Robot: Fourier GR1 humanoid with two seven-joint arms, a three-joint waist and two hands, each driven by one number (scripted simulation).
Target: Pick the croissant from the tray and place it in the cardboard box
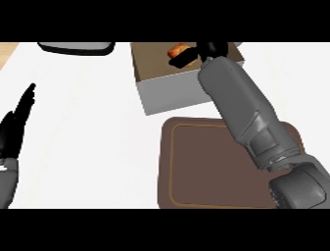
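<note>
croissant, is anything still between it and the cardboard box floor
Nothing visible does. The croissant is in the right hand, already above the open cardboard box, inside its walls. No lid or other item shows below it. The brown tray behind is bare.

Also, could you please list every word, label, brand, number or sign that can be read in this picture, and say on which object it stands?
None: no word, number, brand or sign can be read.
Cardboard box: plain walls, no print.
Tray: plain brown, no label.
Croissant, right hand, left hand: no marks.
Dark dish at the top edge: no text shows.
</note>
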